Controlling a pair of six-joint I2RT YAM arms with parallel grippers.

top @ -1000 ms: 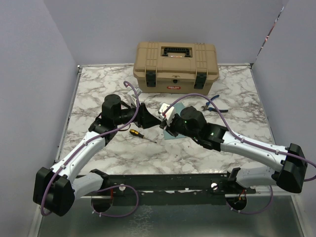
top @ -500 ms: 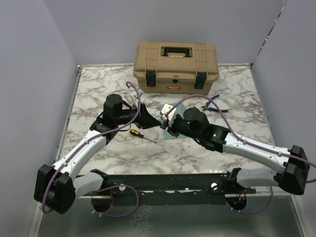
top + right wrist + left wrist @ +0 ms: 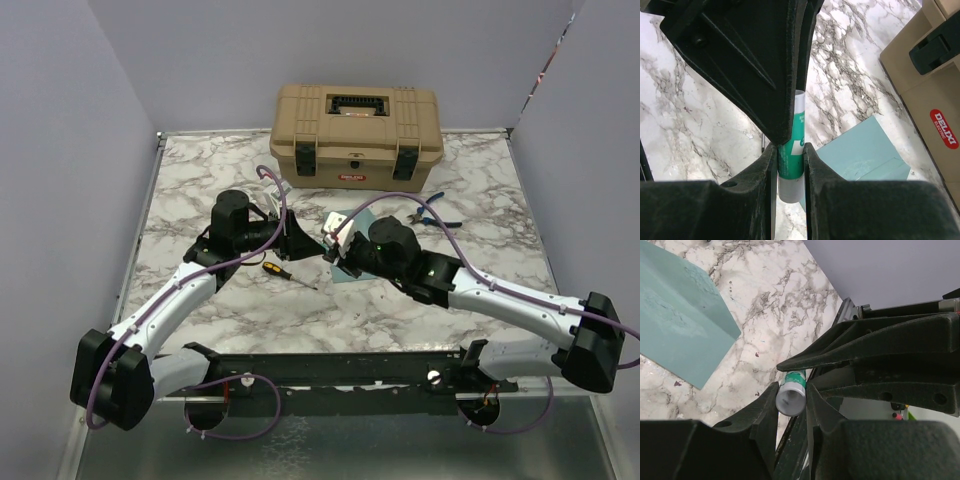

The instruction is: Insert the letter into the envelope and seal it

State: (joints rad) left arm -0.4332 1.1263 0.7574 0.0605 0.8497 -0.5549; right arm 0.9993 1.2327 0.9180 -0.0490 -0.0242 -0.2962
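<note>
A green and white glue stick (image 3: 791,165) hangs above the table, and my right gripper (image 3: 790,147) is shut on its green body. My left gripper (image 3: 792,390) faces it from the other side, with its jaws pressed against the stick's grey end (image 3: 790,401). Both meet over the middle of the table (image 3: 322,243). The teal envelope (image 3: 368,218) lies flat on the marble just under and beyond my right gripper, and it also shows in both wrist views (image 3: 675,320) (image 3: 865,150). The letter is out of view.
A tan toolbox (image 3: 355,135) stands shut at the back of the table. A yellow-handled screwdriver (image 3: 280,271) lies below my left gripper. Blue-handled pliers (image 3: 432,212) lie to the right of the envelope. Grey walls enclose the marble table (image 3: 200,190).
My left gripper's jaws have closed in on the glue stick's end. Both arms have stayed almost where they were.
</note>
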